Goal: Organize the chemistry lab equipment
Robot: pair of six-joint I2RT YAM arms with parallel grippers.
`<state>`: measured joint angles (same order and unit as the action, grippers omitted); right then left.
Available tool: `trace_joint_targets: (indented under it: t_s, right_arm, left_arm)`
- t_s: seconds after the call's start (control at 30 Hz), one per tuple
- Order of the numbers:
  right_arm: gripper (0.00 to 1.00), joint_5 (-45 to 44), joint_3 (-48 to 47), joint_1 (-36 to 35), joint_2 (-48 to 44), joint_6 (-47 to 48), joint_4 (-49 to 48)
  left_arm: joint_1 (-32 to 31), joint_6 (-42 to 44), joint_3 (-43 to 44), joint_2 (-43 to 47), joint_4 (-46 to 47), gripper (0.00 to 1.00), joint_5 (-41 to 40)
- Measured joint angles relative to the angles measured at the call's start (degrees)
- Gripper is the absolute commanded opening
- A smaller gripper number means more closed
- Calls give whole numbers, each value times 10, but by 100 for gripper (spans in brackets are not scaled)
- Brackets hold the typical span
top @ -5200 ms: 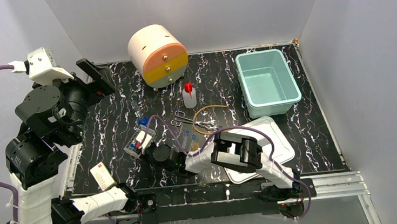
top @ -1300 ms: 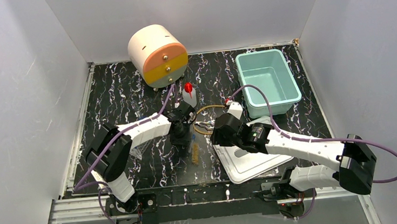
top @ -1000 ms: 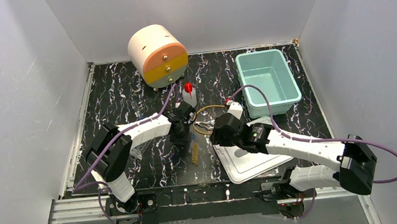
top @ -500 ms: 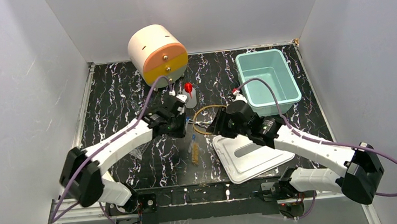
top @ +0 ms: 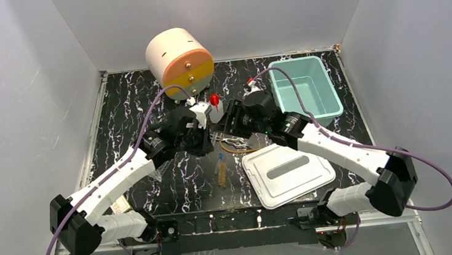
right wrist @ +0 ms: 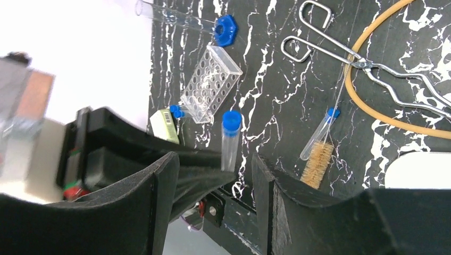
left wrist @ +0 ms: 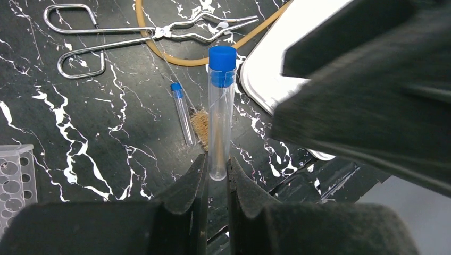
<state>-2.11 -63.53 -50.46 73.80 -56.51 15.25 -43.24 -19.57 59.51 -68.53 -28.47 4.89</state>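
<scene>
My left gripper (left wrist: pixel 217 169) is shut on the lower end of a clear blue-capped test tube (left wrist: pixel 221 111), which stands upright above the table. My right gripper (right wrist: pixel 215 164) is open, its jaws just short of that same tube (right wrist: pixel 230 141) without touching it. In the top view the two grippers (top: pixel 207 142) (top: pixel 226 127) meet near the white squeeze bottle (top: pixel 215 107). On the table lie a small capped tube (left wrist: pixel 182 111), the brush (left wrist: pixel 201 125), the metal forceps (left wrist: pixel 143 34), the tan tubing (left wrist: pixel 213 53) and the clear rack (right wrist: pixel 210 82).
A clear measuring cylinder with a blue base (right wrist: pixel 181 21) lies beyond the rack. The white lid (top: pixel 289 172) rests at the front right. The teal bin (top: pixel 304 93) stands at the back right. The drum-shaped drawer unit (top: pixel 179 62) sits at the back centre.
The left gripper has come down and closed on the tube. The right gripper has swung back and right toward it, its jaws spreading wider.
</scene>
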Motion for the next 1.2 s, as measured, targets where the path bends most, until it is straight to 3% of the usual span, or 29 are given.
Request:
trace_joint_targets:
  t_s: [0.3,0.6,0.97,1.2]
  right_arm:
    - [51,10,-18,2,72,3,17]
    - [38,34,-26,6,74,7,-1]
    - [43,49,-26,14,75,12,-3]
    - [23,69,-33,20,88,22,-4]
  left_arm:
    - [0,8,-3,13,2,4,17]
    - [0,16,-10,20,2,4,21]
    - [0,30,-11,29,1,4,25]
    - [0,42,-11,29,-6,4,27]
